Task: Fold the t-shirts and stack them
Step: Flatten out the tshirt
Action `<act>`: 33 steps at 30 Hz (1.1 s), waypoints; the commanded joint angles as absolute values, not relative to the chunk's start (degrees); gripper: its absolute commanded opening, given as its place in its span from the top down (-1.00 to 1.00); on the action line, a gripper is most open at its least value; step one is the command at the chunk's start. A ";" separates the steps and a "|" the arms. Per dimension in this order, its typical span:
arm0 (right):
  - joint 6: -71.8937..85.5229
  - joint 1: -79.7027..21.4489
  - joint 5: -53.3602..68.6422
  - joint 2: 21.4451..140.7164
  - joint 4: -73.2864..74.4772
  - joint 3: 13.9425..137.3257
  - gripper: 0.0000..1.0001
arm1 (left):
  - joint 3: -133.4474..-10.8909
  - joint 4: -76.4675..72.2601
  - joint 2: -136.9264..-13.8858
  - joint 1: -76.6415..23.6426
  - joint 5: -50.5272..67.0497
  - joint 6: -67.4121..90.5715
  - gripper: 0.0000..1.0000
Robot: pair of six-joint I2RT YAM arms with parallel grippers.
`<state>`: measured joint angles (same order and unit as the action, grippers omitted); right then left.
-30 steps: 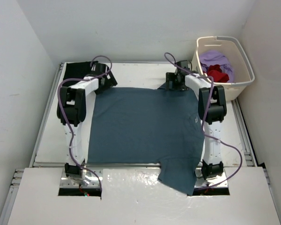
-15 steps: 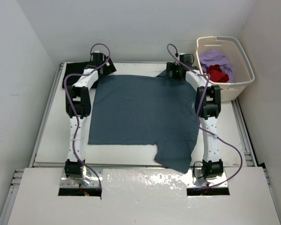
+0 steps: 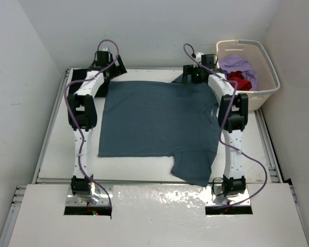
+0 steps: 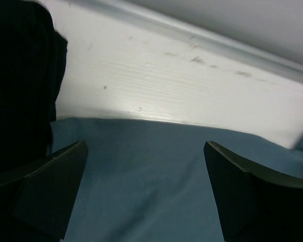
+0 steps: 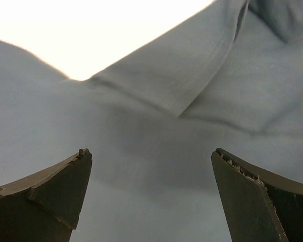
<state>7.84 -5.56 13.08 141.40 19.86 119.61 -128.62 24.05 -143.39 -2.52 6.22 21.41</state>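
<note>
A blue-grey t-shirt [image 3: 154, 123] lies spread flat on the white table [image 3: 56, 149], with one sleeve [image 3: 193, 167] pointing to the near right. My left gripper [image 3: 113, 72] is open over the shirt's far left edge; in the left wrist view the shirt [image 4: 151, 201] lies between the open fingers of the gripper [image 4: 145, 146]. My right gripper [image 3: 188, 80] is open over the far right corner; in the right wrist view the gripper [image 5: 151, 151] hangs above a folded-over bit of the shirt [image 5: 192, 85]. Neither gripper holds cloth.
A black folded garment [image 3: 80, 78] lies at the far left corner and shows in the left wrist view [image 4: 20, 75]. A beige basket [image 3: 247, 95] at the far right holds purple [image 3: 237, 64] and red [image 3: 239, 81] clothes. A white board [image 3: 159, 216] covers the near edge.
Both arms have stretched toward the back and the shirt has slid with them. Its near sleeve has come off the front board onto the table.
</note>
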 commanded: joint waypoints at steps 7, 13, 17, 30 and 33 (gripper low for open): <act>0.44 -11.15 7.66 105.24 19.69 90.65 -0.98 | -114.99 34.61 -109.10 -3.25 -3.40 18.88 -0.99; 2.96 -19.67 -4.57 82.91 18.72 63.31 -0.98 | -76.69 38.23 -82.65 -3.34 -13.17 35.55 -0.99; 8.87 -24.68 -4.04 70.16 21.87 50.03 -0.98 | -60.59 44.98 -70.07 -3.08 -15.38 41.13 -0.99; 20.73 -39.99 -10.37 55.73 43.59 38.23 -0.98 | -33.76 44.48 -57.39 -2.90 -11.52 50.36 -0.89; 22.23 -40.25 -10.46 54.41 45.35 36.83 -0.98 | -29.54 40.61 -59.15 -2.81 -8.09 51.59 -0.76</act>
